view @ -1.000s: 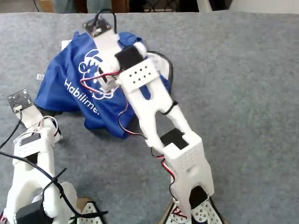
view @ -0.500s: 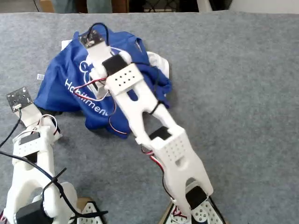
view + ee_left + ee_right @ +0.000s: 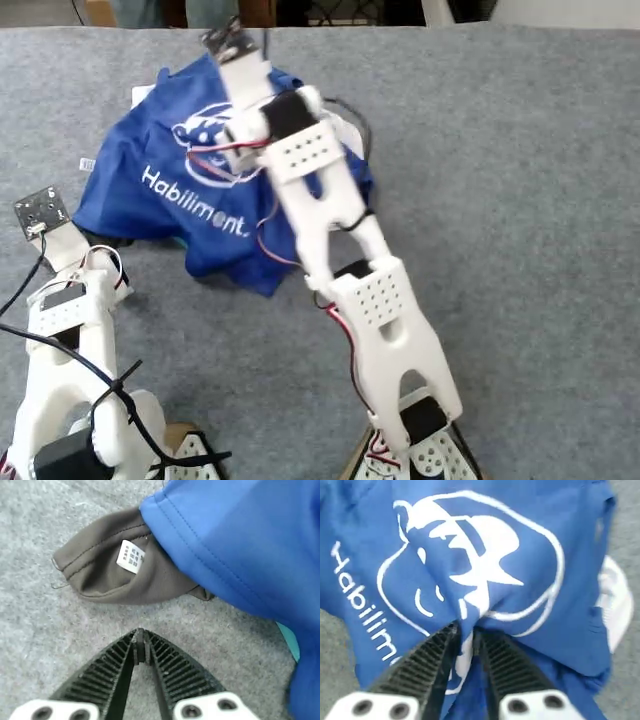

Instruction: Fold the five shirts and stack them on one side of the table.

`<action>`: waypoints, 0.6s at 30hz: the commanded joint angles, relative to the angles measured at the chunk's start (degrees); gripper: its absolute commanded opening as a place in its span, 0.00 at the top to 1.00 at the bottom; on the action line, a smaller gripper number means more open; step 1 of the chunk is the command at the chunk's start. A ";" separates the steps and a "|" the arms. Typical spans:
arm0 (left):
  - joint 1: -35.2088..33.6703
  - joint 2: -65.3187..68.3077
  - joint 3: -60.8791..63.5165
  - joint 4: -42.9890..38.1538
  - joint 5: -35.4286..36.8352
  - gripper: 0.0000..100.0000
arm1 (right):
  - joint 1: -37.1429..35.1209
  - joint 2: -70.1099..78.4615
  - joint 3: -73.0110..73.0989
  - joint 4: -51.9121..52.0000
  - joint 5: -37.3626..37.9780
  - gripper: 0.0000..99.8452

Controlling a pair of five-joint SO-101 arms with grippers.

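Note:
A crumpled blue shirt point(image 3: 165, 195) with white print lies at the far left of the grey table. My right arm point(image 3: 330, 220) stretches over it. My right gripper point(image 3: 466, 632) is shut on a fold of the blue shirt point(image 3: 470, 545), pinched at the printed logo. A white shirt point(image 3: 347, 135) peeks out from under the blue one at its right side. My left gripper point(image 3: 141, 645) is shut with nothing in it. It hovers just above the carpet, a short way from a brown shirt corner point(image 3: 110, 577) with a white label that sticks out from under the blue shirt point(image 3: 240, 540).
The left arm point(image 3: 60, 320) stands at the near left, close to the pile's near left corner. A teal sliver point(image 3: 291, 642) shows under the blue cloth. Bare grey carpet point(image 3: 520, 200) covers the right half of the table.
The right arm swung left, then back toward the far edge, dragging the pinched blue shirt so its print shifted. The left arm stayed still.

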 commanded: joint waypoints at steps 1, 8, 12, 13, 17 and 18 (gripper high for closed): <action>0.40 -0.26 -2.86 -0.70 -0.44 0.97 | 2.73 -1.10 -12.79 3.69 1.05 0.99; 0.04 -0.26 -2.86 -0.62 -0.26 0.97 | 9.05 -18.07 -9.71 3.69 1.23 0.99; -3.38 -1.32 -4.79 3.43 2.11 0.97 | 17.49 -31.08 -6.37 3.52 1.23 0.99; -4.44 -1.76 -5.76 5.27 4.31 0.97 | 20.22 -34.15 -5.76 3.52 1.23 0.99; -4.53 -2.99 -5.49 6.59 6.77 0.97 | 31.47 -44.26 -2.51 3.52 3.08 0.98; -4.00 -3.16 -5.23 6.51 6.77 0.97 | 33.76 -46.29 -0.92 3.52 4.48 0.98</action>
